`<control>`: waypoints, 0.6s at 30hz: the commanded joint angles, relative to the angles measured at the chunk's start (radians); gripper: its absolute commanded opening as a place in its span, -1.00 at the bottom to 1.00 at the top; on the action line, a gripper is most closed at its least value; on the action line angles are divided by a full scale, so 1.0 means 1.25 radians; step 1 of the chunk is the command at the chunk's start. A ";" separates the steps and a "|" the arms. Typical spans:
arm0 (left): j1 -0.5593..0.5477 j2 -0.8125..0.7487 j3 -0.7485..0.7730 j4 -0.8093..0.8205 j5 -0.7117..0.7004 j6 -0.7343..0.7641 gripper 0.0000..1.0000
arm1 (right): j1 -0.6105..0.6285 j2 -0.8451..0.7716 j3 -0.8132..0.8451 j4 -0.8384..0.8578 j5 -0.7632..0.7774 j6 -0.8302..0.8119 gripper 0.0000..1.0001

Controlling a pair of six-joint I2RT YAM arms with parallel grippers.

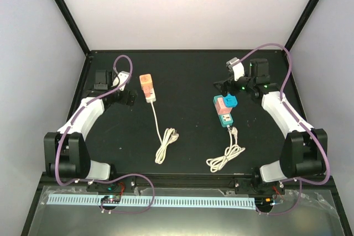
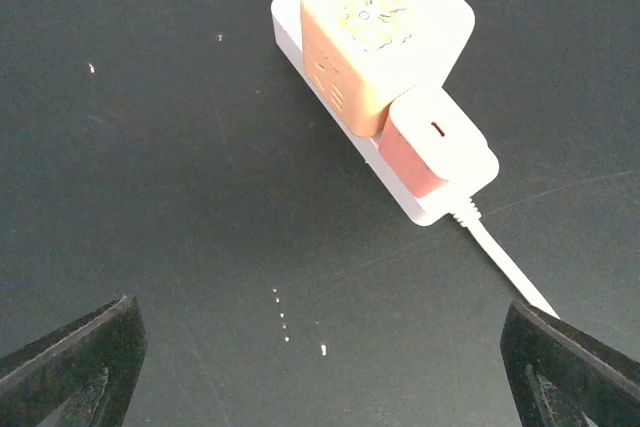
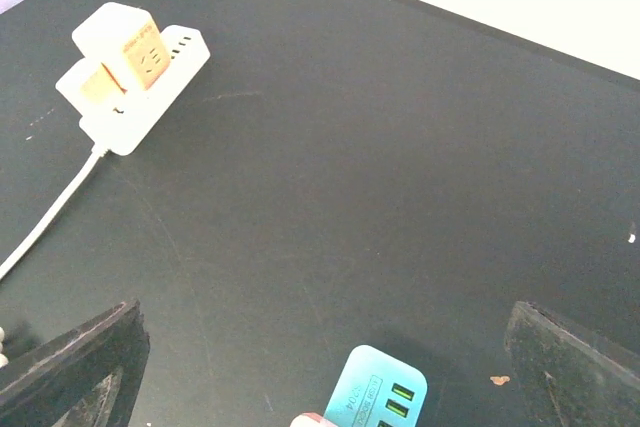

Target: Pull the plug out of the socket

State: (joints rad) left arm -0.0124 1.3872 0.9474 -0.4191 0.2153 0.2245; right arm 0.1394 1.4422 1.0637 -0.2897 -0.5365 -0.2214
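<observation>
The left tool (image 2: 320, 322) gapes wide and empty near the white socket strip (image 2: 288, 32), which carries a pink plug (image 2: 438, 142) and an orange cube (image 2: 385, 37). The right tool (image 3: 325, 322), also wide open and empty, sees the white strip and only the end of the teal strip (image 3: 378, 395). The top view adds a pink block (image 1: 219, 105) and a blue block (image 1: 231, 101) on it, perhaps plugs.

Blk table (image 1: 193, 81) w/ orange socket (image 1: 146, 88), teal socket (image 1: 224, 118)
</observation>
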 commanded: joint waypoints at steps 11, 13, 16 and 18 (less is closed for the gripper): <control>-0.048 0.054 0.177 -0.039 -0.066 -0.162 0.98 | 0.007 -0.019 0.018 -0.004 0.037 0.015 1.00; -0.060 0.065 0.195 -0.039 -0.082 -0.184 0.97 | 0.007 -0.026 0.010 0.001 0.036 0.016 1.00; -0.083 0.085 0.221 -0.038 -0.111 -0.203 0.98 | 0.007 -0.037 0.000 0.005 0.042 0.016 1.00; -0.099 0.097 0.232 -0.039 -0.114 -0.184 0.98 | 0.007 -0.043 -0.005 0.000 0.038 0.010 1.00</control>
State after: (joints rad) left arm -0.0990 1.4742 1.1805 -0.4469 0.1177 0.0231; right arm 0.1448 1.4303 1.0683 -0.2970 -0.4984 -0.2138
